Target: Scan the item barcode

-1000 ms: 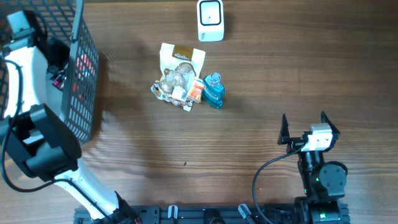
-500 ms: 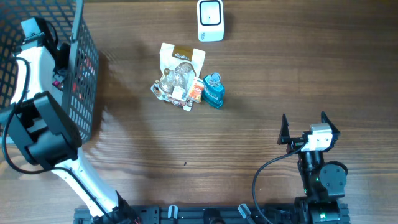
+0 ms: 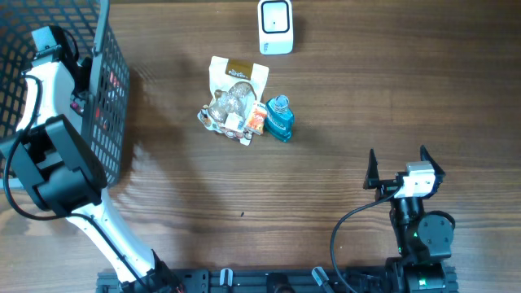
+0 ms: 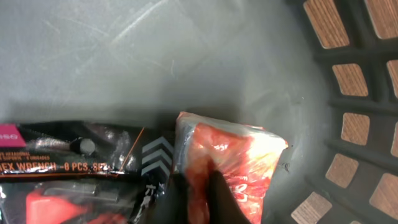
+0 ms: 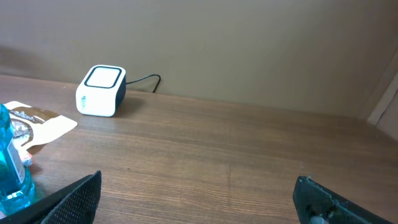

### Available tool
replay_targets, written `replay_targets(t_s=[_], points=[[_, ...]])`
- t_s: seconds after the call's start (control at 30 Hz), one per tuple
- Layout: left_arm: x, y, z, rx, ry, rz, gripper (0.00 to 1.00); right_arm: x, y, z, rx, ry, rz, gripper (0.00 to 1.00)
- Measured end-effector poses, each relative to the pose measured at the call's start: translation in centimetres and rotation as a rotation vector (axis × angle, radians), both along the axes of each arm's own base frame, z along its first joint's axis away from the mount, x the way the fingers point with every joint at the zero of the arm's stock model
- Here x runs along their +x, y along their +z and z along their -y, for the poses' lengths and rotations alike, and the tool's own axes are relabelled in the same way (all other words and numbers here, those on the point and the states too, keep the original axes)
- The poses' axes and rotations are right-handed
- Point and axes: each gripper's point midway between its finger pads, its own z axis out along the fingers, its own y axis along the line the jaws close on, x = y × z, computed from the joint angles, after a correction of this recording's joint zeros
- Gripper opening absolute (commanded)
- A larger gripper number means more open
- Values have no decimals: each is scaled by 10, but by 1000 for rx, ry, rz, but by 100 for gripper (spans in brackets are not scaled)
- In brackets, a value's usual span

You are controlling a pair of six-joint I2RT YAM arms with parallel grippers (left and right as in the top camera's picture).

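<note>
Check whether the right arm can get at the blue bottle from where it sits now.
Probably yes. The right claw stands open, and only bare table lies between it and the blue bottle. The snack packets crowd the bottle's far side only.

colours: red-and-white glossy plastic packet [image 4: 239, 149], black-and-orange hex-wrench blister card [image 4: 62, 177] (pink corner tag), dark grey plastic basket [image 3: 110, 106], brown wood-grain counter [image 3: 342, 98], translucent blue bottle [image 3: 279, 120].

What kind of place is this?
Probably a pretend shop checkout on a wooden table: a white barcode scanner, a dark grey plastic basket with a red packet inside, and a blue bottle beside a snack bag.
</note>
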Motion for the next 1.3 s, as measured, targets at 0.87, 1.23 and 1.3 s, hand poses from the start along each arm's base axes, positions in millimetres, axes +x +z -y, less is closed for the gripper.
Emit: replay_targets(t_s=[0.87,1.23,1.3], points=[[-107,275,58,34,-81,419,4,0,0,0,0,0,0,100],[-156,312,197,-83,-448,471,4,0,0,0,0,0,0,100],[-151,297,226,-115,-536,415,4,0,0,0,0,0,0,100]])
